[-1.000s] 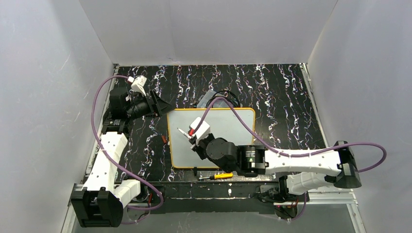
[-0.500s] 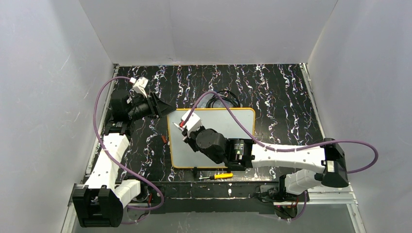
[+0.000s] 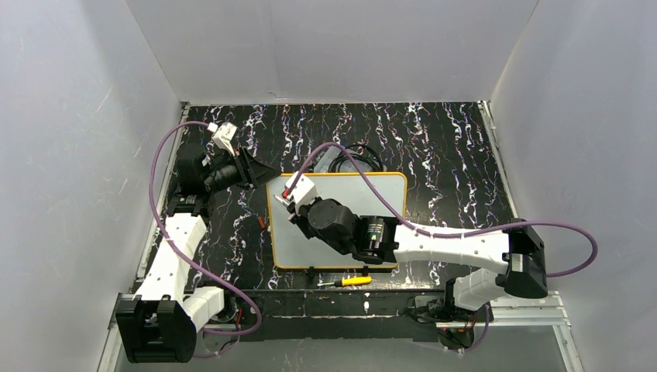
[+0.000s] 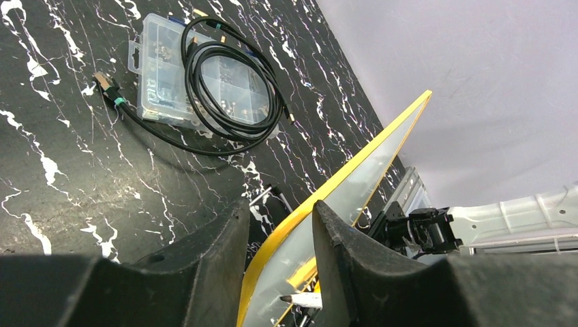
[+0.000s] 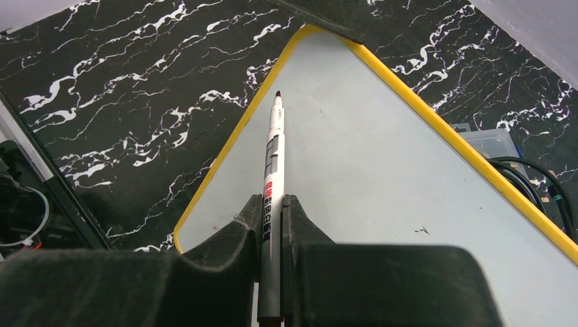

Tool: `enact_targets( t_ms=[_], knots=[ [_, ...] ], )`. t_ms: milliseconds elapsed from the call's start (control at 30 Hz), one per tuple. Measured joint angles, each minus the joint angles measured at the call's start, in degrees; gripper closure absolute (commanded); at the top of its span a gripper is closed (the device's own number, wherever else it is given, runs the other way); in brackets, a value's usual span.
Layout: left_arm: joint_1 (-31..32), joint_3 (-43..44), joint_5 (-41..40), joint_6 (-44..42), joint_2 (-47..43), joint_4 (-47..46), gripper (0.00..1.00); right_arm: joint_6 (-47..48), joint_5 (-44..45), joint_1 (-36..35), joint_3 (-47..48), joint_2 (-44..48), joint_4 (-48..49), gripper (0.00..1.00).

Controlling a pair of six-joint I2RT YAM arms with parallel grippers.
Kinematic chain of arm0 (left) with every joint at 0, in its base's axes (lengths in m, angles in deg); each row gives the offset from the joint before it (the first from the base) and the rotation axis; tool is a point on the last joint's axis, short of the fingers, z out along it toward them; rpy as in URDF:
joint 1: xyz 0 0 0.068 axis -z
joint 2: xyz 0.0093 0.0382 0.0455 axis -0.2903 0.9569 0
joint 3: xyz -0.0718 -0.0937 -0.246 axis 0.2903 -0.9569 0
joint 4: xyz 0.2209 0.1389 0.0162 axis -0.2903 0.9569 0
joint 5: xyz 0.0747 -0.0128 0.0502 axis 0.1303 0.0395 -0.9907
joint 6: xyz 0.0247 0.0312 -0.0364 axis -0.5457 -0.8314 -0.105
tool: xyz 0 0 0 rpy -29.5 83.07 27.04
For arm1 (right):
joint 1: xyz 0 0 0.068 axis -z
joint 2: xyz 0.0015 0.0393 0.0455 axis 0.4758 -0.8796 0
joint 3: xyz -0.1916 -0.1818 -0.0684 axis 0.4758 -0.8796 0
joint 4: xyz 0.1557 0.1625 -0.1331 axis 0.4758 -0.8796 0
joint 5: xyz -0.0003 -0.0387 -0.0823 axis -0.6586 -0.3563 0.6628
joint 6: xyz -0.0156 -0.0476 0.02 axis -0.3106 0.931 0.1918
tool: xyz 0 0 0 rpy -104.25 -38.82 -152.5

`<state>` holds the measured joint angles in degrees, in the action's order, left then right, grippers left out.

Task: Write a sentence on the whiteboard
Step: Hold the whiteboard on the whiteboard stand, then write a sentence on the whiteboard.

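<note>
**At the whiteboard's left edge — marker gripped, corner straddled**

On the black marbled table the whiteboard is propped at a slant, just ahead of the arm bases. The right gripper is pinching a white marker tightly between its fingers. The dark tip is pointing out over the white surface, just inside the yellow rim on the board's left side. Whether the tip is touching the board cannot be told. A red label is wrapping the barrel, its print too small to read.

The left gripper is sitting at the board's far-left corner, one finger on each side of the yellow rim. Whether the fingers are actually pressing on it cannot be told.

Beyond the board a clear compartment box is lying with a coiled black cable on top. A yellow-handled screwdriver is resting near the table's near edge — just beside the board.
</note>
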<state>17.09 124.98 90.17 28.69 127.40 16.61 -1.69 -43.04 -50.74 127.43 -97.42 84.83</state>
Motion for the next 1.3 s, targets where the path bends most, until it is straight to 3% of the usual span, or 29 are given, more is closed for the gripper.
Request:
enact_targets(
  t_ms=[1300],
  knots=[
    [-0.20, -0.72, 1.51, -0.50, 0.04, -1.84, 0.78, -1.79, 0.48, 1.60, 3.17, -3.26, -2.23, 0.99]
  ],
)
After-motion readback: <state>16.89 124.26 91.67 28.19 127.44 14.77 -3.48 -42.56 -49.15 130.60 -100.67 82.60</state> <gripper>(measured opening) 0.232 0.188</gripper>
